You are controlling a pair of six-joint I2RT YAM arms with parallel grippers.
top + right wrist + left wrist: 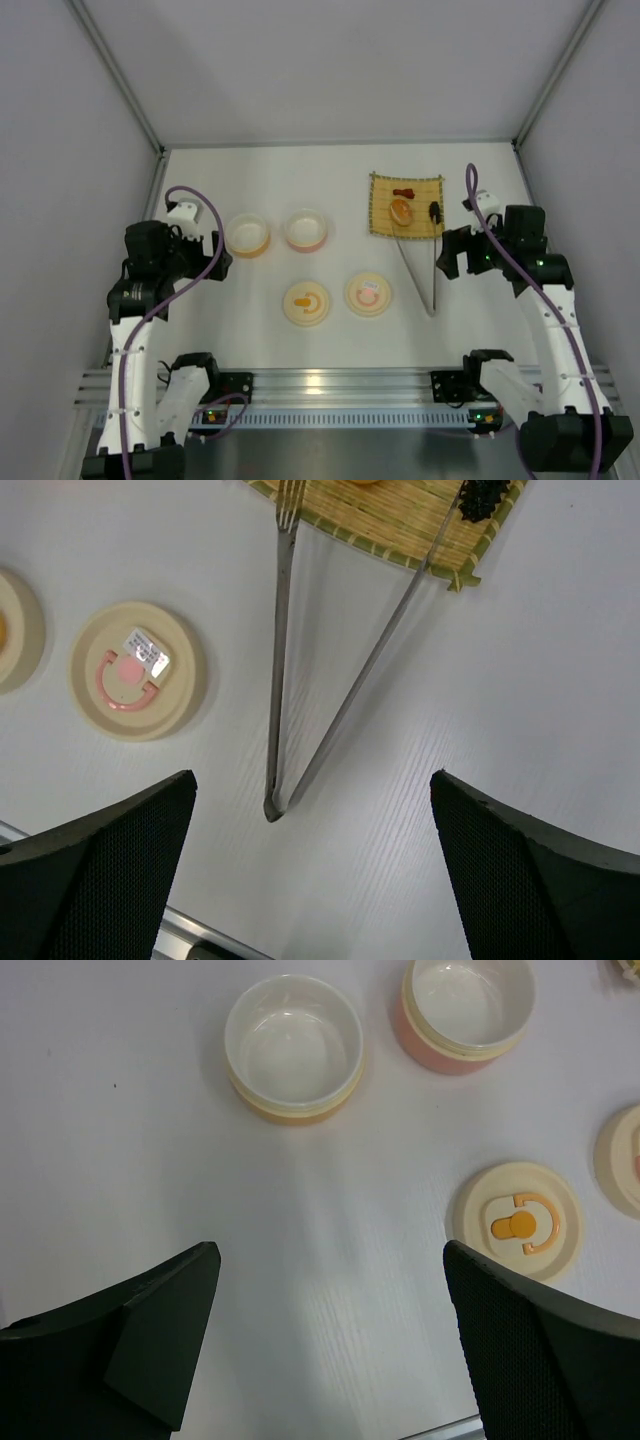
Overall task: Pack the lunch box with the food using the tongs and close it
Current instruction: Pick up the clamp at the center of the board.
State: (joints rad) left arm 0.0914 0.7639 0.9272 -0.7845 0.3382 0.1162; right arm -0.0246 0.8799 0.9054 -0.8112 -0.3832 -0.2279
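From above, nothing is packed: 3 food pieces (401, 210) lie on the bamboo mat (380, 224) at far right, the tongs (415, 275) lie untouched with tips on it, and 2 bowls (247, 234) stand empty beside their lids (306, 303); on the left wrist, the left gripper (330, 1250) gapes empty near those bowls; on the right wrist, the right gripper (312, 780) gapes empty above the tongs' joint.

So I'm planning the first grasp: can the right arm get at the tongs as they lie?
Probably yes: the right gripper hangs open close to the tongs, whose joined end lies uncovered on the table.
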